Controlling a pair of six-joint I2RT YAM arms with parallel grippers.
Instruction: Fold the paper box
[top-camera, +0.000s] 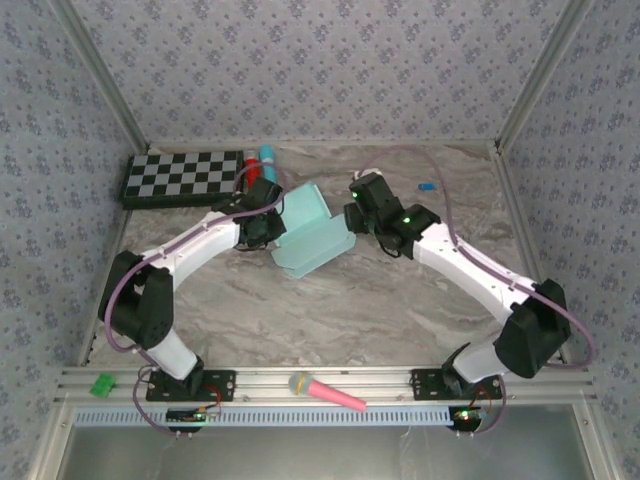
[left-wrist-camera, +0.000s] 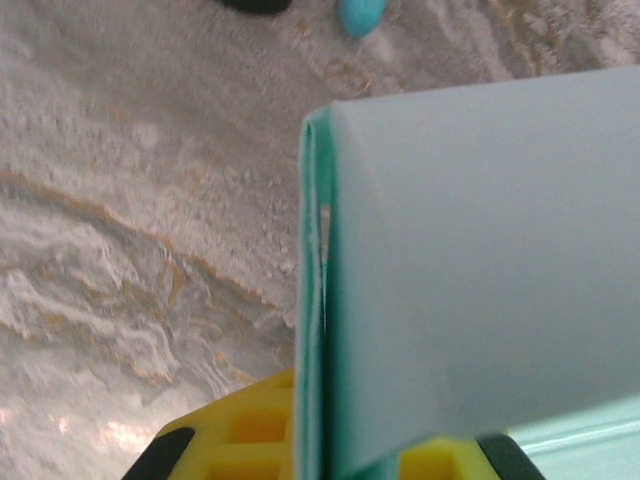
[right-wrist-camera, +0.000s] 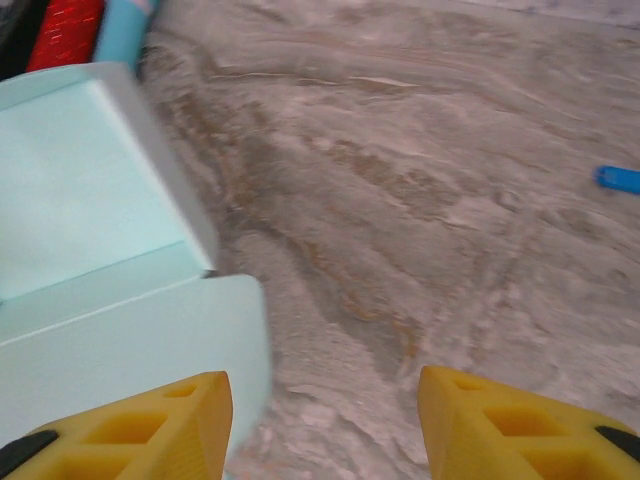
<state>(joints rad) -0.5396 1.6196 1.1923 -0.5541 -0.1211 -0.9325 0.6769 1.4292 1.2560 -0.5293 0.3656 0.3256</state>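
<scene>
The paper box (top-camera: 310, 235), a pale aqua card partly folded, sat on the marbled table (top-camera: 330, 310) at mid-depth and slightly left of centre, between the two grippers. One panel stood raised toward the far side and a wider panel lay sloping toward the near side.

The left gripper (top-camera: 262, 222) was at the box's left edge, clenched on the card. In the left wrist view its yellow fingers (left-wrist-camera: 235, 435) pinched a folded edge that ran straight up between them, with a broad panel spreading to the right.

The right gripper (top-camera: 358, 218) was at the box's right side with its claw released. In the right wrist view its yellow fingers (right-wrist-camera: 150, 420) stood apart with bare table between them, and a rounded flap of the box lay just beside the left one; whether it touched could not be told.

A checkerboard (top-camera: 185, 178) lay at the far left. Just right of it were a red object (top-camera: 252, 170) and a turquoise marker (top-camera: 267, 155). A small blue item (top-camera: 427, 186) lay far right, and a pink toy microphone (top-camera: 325, 390) rested on the near rail.
</scene>
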